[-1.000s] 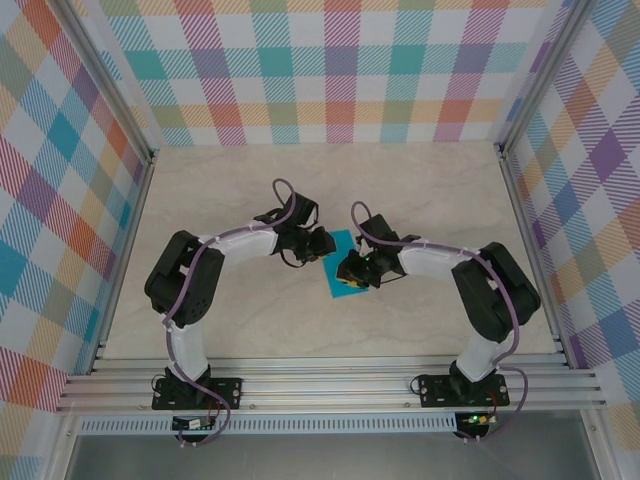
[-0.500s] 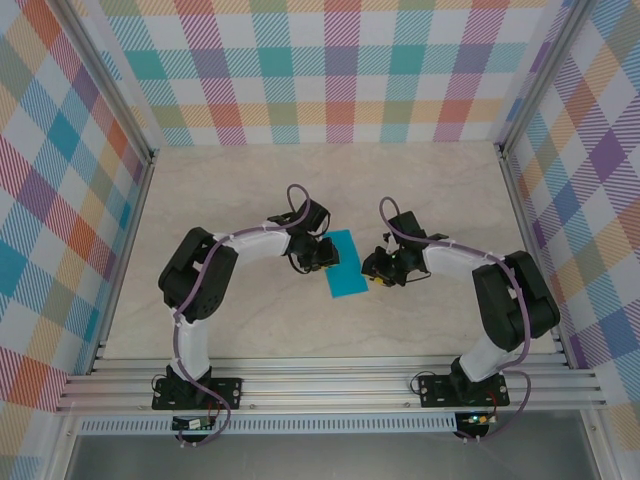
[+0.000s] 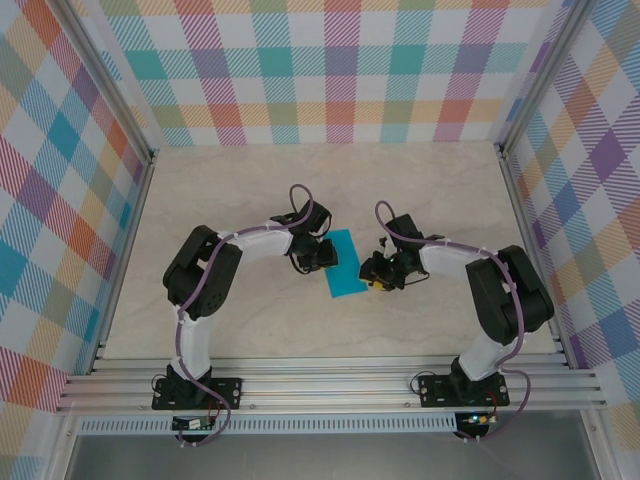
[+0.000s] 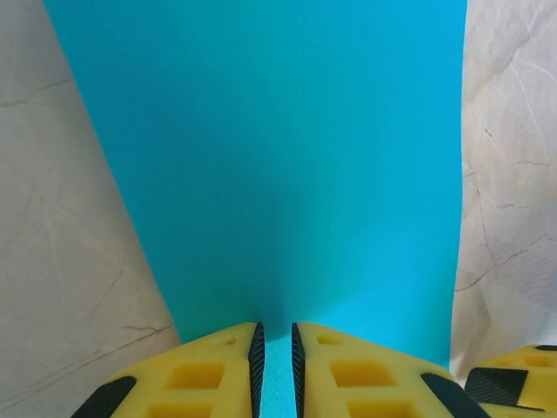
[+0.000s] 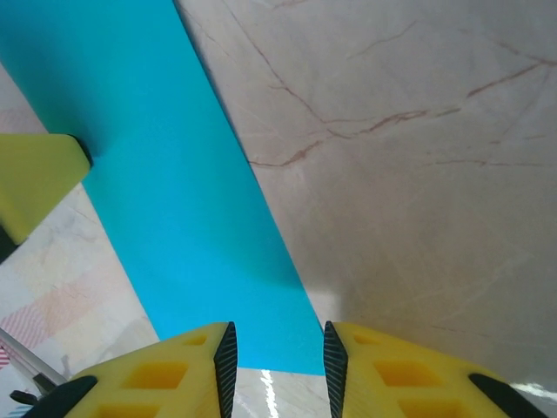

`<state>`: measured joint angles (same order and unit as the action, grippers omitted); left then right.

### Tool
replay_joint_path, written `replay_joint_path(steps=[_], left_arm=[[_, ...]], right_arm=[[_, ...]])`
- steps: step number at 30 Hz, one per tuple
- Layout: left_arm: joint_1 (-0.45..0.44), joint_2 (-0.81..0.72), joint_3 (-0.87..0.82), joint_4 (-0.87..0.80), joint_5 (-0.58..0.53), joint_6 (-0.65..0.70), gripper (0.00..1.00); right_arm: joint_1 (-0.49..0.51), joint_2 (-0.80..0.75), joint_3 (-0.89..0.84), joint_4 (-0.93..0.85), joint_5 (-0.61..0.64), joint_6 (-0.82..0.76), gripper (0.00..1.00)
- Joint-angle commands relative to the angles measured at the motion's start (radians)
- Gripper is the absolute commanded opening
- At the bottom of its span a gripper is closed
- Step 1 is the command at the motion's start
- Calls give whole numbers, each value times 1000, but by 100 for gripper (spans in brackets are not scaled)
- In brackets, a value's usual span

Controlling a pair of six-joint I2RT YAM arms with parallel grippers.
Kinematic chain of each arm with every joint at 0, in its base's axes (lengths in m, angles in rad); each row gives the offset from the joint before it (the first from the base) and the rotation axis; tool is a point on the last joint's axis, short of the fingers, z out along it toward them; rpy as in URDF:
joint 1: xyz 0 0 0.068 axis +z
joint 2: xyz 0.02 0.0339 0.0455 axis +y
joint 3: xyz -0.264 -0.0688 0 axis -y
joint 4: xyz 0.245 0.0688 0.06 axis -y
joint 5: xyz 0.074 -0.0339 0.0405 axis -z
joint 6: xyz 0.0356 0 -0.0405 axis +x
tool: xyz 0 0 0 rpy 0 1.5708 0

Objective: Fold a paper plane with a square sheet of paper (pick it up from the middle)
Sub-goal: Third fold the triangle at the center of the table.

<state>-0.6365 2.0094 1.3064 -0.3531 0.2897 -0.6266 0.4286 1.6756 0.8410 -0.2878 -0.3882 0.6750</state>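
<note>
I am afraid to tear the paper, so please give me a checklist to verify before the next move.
1. The folded teal paper lies on the table: ok.
2. The left gripper sits over the paper, jaws almost closed: ok.
3. The left gripper really holds the paper: cannot tell.
4. The right gripper is open at the paper's corner: ok.
5. Plane finished: not ok, the paper is a plain strip.

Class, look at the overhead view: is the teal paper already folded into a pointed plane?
No, the paper is a plain four-cornered strip with no pointed nose.
</note>
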Motion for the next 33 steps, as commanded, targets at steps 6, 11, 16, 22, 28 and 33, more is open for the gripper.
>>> replay_joint_path(steps=[6,11,16,22,28,33], left_arm=[[-9,14,-52,20,-12,5,18],[-9,12,-50,22,-13,6,18],[-9,9,-50,18,-12,8,18],[-8,2,-58,15,-17,15,18],[-8,3,-60,18,-14,13,18],[-7,2,-57,16,-14,15,18]], right_arm=[[22,34,11,-19,-45,-32,34],[26,35,15,7,-71,-31,34],[25,28,32,1,-61,-32,35],[23,-16,90,-103,81,-102,37],[23,50,145,-138,90,-131,38],[24,95,139,-113,50,-131,38]])
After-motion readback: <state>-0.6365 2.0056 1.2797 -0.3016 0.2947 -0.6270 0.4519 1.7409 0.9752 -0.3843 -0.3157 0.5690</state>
